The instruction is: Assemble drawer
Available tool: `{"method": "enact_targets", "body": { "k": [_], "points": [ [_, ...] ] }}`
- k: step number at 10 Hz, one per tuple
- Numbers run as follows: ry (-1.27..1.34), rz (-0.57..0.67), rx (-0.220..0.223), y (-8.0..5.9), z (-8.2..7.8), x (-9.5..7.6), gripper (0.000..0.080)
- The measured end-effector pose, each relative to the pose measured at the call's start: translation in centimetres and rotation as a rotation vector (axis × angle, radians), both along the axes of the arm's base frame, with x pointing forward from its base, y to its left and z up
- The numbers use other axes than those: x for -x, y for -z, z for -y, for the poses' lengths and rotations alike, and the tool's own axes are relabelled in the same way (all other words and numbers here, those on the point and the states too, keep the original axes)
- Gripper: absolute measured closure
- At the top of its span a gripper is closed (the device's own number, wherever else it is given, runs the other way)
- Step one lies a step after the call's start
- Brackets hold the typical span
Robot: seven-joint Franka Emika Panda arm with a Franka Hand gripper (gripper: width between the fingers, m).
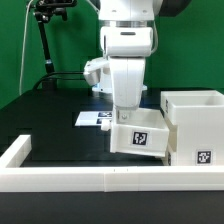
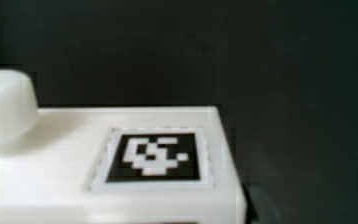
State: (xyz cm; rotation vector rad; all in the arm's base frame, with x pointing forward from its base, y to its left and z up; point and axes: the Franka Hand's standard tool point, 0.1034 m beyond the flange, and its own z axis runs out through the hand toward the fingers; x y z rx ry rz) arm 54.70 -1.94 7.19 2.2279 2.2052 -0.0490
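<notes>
Gripper: we see the arm's white wrist body coming straight down, and the gripper (image 1: 127, 112) ends right at the top of a small white tray; its fingertips are hidden behind the tray's rim, so we cannot tell how far apart the jaws stand, but they most likely grip the tray.
Knob: in the wrist view we make out one rounded white knob of the small tray at the picture's edge, touching or just over the white tagged surface; the view is blurred, and we cannot tell which.
Small tray: directly under the gripper we find the small tray (image 1: 139, 137), tilted slightly, its black-and-white tag facing the exterior camera. The wrist view shows a white tagged face (image 2: 155, 160) close below the camera, which we take to be this same part.
Housing: just beside the gripper, toward the exterior view's right, we see the tall boxy housing (image 1: 195, 125), open at the top, with a tag low on its front. The small tray touches or nearly touches its side wall.
Border wall: nearer the exterior camera than the gripper, we see the low white border wall (image 1: 70, 180) running across the table's front edge.
Marker board: beyond the gripper, partly hidden by the arm, the marker board (image 1: 92, 118) lies flat on the black table (image 1: 45, 115).
Stand: far behind the gripper, toward the exterior view's left, we see a black stand (image 1: 45, 40) against the green backdrop (image 1: 20, 50).
</notes>
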Motion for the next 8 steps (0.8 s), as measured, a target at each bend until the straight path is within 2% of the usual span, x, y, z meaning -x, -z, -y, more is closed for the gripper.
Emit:
{"method": "enact_targets", "body": {
  "k": [5, 8],
  "points": [
    [0.004, 0.045, -0.005, -0.1, -0.7, -0.2, 0.075],
    [0.0, 0.032, -0.004, -0.2, -1.5, -0.1, 0.075]
  ]
}}
